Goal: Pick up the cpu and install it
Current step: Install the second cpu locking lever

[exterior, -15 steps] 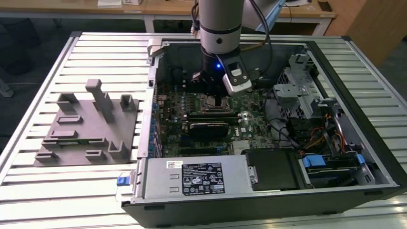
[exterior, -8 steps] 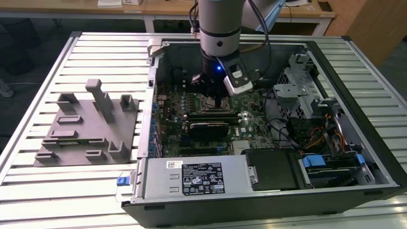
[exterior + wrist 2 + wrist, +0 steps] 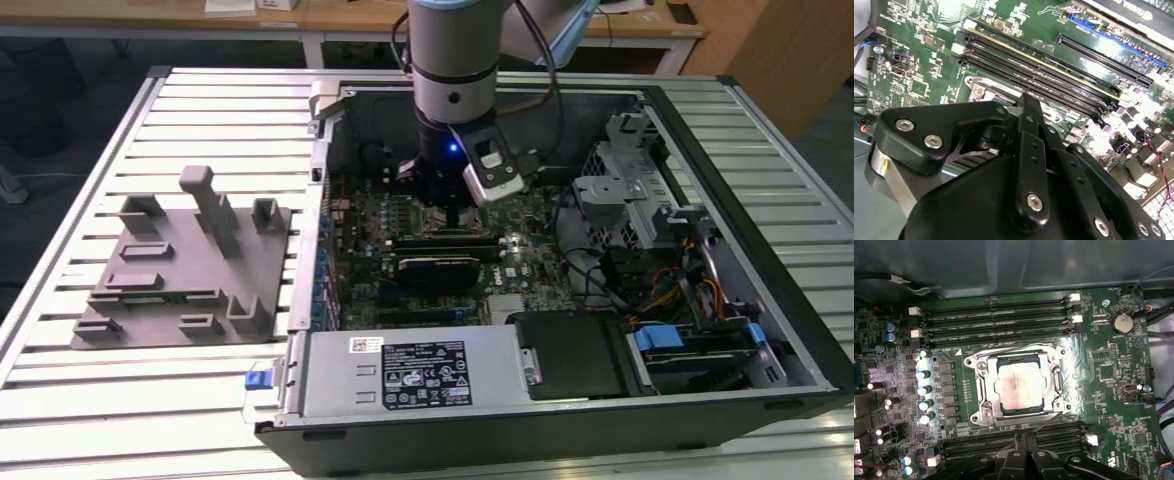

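While the gripper (image 3: 447, 215) hangs low inside the open computer case (image 3: 747, 330), the cpu (image 3: 1017, 386), a flat square with a dull silvery top, lies seated in its metal-framed socket (image 3: 1019, 385) on the green motherboard (image 3: 1114, 390), between rows of long black memory slots (image 3: 996, 315). The matte black jaws are clenched.
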Tool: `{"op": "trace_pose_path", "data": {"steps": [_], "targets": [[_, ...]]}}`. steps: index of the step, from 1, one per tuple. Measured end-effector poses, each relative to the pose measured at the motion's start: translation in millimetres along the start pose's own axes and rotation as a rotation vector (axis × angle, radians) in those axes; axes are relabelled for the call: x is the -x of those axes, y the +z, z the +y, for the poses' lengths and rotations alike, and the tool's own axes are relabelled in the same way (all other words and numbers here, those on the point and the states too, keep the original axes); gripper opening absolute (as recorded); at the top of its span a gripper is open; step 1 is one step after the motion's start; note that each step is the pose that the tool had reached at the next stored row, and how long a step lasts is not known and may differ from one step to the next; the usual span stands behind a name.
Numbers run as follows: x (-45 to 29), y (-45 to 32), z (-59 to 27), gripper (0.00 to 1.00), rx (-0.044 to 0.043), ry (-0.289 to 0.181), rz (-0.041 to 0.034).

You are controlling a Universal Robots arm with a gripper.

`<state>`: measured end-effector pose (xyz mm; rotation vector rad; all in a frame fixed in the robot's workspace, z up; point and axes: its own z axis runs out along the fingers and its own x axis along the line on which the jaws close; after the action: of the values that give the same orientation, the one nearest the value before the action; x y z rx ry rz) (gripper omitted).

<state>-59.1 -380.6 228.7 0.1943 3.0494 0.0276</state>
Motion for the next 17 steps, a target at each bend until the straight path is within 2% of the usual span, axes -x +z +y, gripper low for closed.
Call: {"op": "trace_pose_path", "data": {"steps": [7,12,13,14,17], "targets": [[-4.5,3.3,-0.7,0.11,0.0000,0.000,0.0000],[-4.6,3.5,-0.7,0.11,0.0001,0.000,0.0002],[-4.7,3.9,-1.0,0.11,-0.0001,0.000,0.0028],[-4.6,4.5,-1.5,0.11,-0.0009,0.000,0.0095],[-4.5,6.5,-3.1,0.11,-0.0050,0.000,0.0401]]}}
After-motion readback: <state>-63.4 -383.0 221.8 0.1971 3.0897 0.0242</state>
